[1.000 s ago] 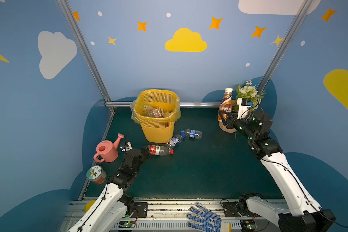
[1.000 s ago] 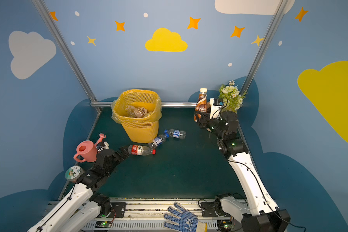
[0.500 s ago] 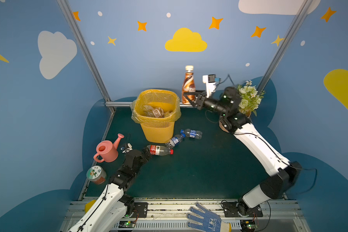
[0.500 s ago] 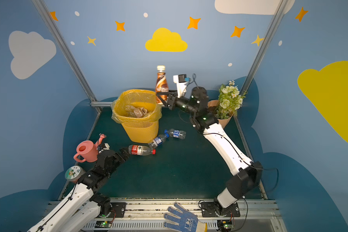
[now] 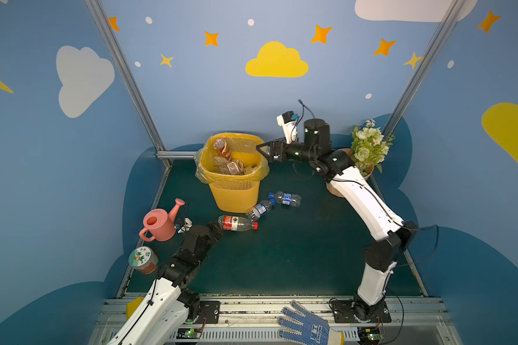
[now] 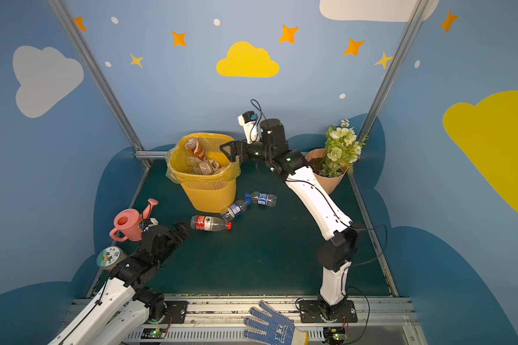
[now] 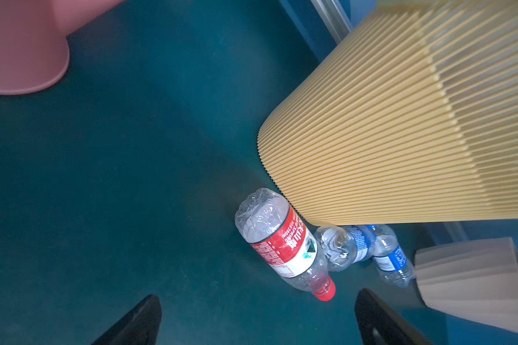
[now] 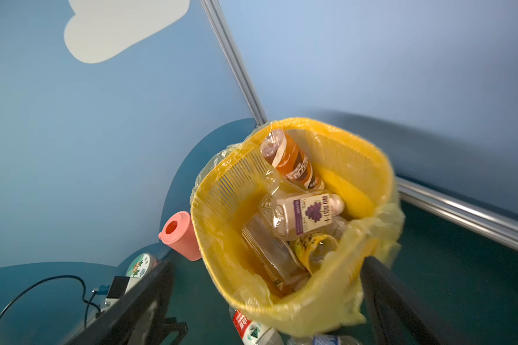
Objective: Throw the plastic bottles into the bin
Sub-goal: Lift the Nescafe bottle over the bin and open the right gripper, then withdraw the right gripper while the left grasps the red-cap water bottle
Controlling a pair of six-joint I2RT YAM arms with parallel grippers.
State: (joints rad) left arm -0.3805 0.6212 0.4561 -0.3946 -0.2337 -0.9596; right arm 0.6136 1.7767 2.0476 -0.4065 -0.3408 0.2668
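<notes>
The yellow mesh bin point(image 5: 233, 191) point(image 6: 210, 191) stands at the back of the green floor, lined with a yellow bag. Inside lie several plastic bottles, among them a brown-labelled one point(image 5: 222, 148) point(image 8: 290, 161) and a purple-labelled one point(image 8: 305, 215). My right gripper point(image 5: 262, 150) point(image 8: 266, 263) hovers open and empty at the bin's right rim. On the floor lie a red-labelled bottle point(image 5: 237, 222) point(image 7: 284, 245) and two blue-labelled bottles point(image 5: 262, 208) point(image 5: 285, 198). My left gripper point(image 5: 219, 228) point(image 7: 259, 298) is open, low, just short of the red-labelled bottle.
A pink watering can point(image 5: 157, 224) and a round tin with a green and white lid point(image 5: 142, 258) stand at the left. A peach flower pot point(image 6: 326, 179) with flowers is at the back right. A blue-dotted glove point(image 5: 307, 324) lies on the front rail.
My right arm swung from the flower pot to the bin with the brown-labelled bottle, then opened. That bottle now lies in the bin. The left arm has moved only slightly.
</notes>
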